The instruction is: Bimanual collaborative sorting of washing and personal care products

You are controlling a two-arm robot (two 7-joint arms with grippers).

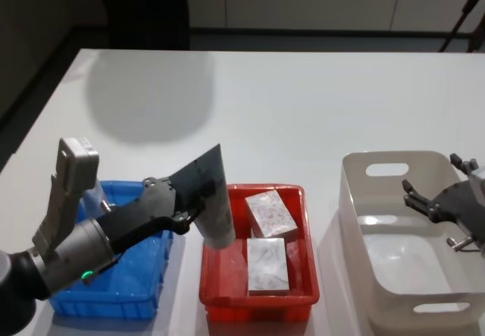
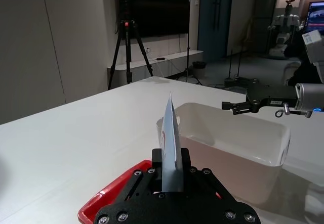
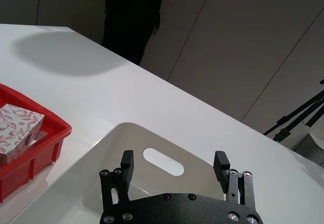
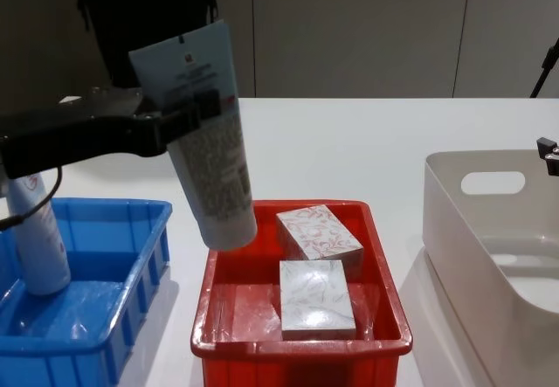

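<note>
Pale blue, the squeeze tube (image 4: pixel 205 134) hangs tilted, cap end down, over the left side of the red crate (image 4: pixel 297 345) — your left gripper (image 4: pixel 188 112) is clamped across its upper part. Whether the cap touches the crate is hard to tell. Inside lie the red-leaf box (image 4: pixel 318 232) and, just in front, the grey-green box (image 4: pixel 315 298). The white bottle (image 4: pixel 39 238) stands in the blue crate (image 4: pixel 87 356). Your right gripper (image 3: pixel 173 161) hovers over the white tub (image 4: pixel 463 230) — fingers spread wide.
</note>
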